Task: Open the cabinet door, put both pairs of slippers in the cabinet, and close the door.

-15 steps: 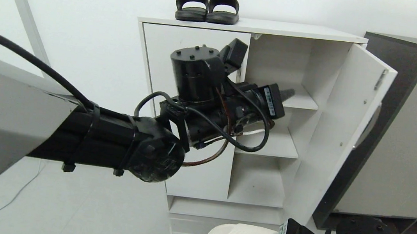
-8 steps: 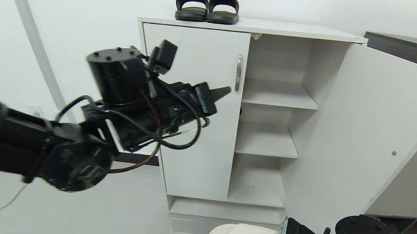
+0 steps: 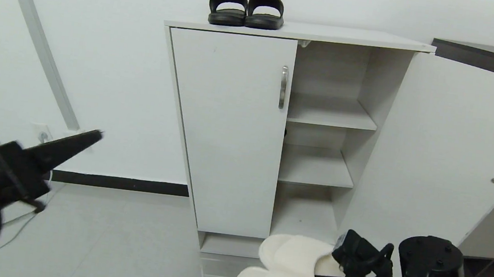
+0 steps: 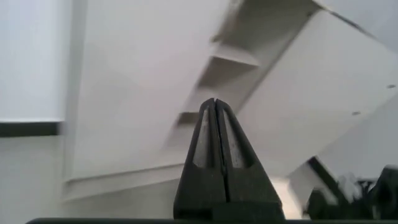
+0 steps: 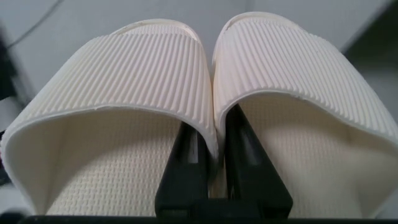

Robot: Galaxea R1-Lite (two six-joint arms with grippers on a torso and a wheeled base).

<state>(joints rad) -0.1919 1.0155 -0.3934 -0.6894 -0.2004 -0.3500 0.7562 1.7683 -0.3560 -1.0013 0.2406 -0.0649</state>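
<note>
Pinching white slippers (image 5: 143, 74) together, right end effector (image 5: 214, 140)

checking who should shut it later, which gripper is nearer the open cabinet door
Right. The right gripper, jaws shut on the white slippers, sits by the bottom of the open door; the left gripper is far off, past the closed door.

Right gripper (image 5: 214, 142) clamps white slippers (image 5: 134, 81) by inner edges.

No readable text, no labels, no brands, no numbers, no signs
</note>
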